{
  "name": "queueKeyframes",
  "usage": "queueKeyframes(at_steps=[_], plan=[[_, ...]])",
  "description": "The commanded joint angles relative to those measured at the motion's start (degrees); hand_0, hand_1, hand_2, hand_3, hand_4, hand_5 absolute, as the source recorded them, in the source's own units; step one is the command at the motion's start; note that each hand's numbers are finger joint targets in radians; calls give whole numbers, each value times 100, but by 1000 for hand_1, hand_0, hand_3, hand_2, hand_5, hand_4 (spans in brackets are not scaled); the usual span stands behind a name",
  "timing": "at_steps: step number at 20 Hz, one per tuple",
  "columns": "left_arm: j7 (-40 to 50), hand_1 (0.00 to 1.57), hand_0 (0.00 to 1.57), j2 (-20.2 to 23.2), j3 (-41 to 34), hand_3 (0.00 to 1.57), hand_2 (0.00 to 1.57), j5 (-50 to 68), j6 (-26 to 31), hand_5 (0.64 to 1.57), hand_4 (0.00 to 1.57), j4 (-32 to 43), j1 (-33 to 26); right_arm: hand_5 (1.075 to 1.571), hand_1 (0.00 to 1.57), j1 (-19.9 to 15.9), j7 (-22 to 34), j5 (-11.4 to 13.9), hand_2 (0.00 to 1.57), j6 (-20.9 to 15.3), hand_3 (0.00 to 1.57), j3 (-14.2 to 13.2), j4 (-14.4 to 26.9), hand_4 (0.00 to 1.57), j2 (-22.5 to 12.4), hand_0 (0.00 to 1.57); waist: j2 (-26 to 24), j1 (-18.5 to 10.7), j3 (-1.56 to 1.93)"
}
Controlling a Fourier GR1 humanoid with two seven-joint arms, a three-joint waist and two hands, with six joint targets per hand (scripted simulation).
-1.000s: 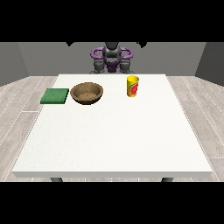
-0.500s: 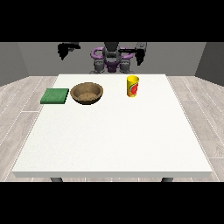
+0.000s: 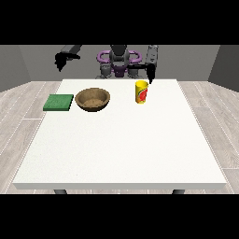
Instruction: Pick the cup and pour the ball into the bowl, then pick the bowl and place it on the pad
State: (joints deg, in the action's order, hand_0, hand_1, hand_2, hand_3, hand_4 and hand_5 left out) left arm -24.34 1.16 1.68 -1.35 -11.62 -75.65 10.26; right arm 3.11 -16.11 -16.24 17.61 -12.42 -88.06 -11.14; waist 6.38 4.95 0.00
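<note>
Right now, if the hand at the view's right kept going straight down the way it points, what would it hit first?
Probably the cup: the hand hangs fingers-down just above it, slightly to the right. Depth is unclear, so it might pass behind it and meet the table.

A broad white tabletop (image 3: 121, 149) carries three things along its far edge: a flat green pad (image 3: 59, 102) toward the view's left, a brown bowl (image 3: 93, 99) just beside it, and an upright yellow cup (image 3: 142, 92) further right.
</note>
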Motion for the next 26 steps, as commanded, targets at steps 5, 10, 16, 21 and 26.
queueKeyframes(at_steps=[5,10,16,21,26], plan=[[-1034,0,0,170,-779,0,0,143,-59,1456,0,1761,1092,1570,0,-430,-245,163,0,148,0,-20,195,250,-89,0,396,230,-2],[-1651,340,340,17,-793,0,0,-38,-358,1476,0,2467,896,1569,0,-179,-602,59,0,540,0,-228,557,266,-211,0,393,305,-1],[-2304,1296,1296,-19,-1000,1571,1571,-394,-1291,1561,1148,3254,1206,1570,0,-382,-248,-627,0,1097,0,-603,246,217,-761,0,881,875,-3],[-2097,1304,1304,-18,-794,1571,1571,-728,-1633,1556,1205,3730,1317,1569,0,-304,321,-833,0,939,0,-730,369,343,-745,0,266,573,-2],[-419,1328,1328,429,-155,1571,1571,-1840,-2532,1559,1211,3521,2015,1571,0,-485,653,-790,0,939,0,-717,852,420,-964,0,-444,522,15]])
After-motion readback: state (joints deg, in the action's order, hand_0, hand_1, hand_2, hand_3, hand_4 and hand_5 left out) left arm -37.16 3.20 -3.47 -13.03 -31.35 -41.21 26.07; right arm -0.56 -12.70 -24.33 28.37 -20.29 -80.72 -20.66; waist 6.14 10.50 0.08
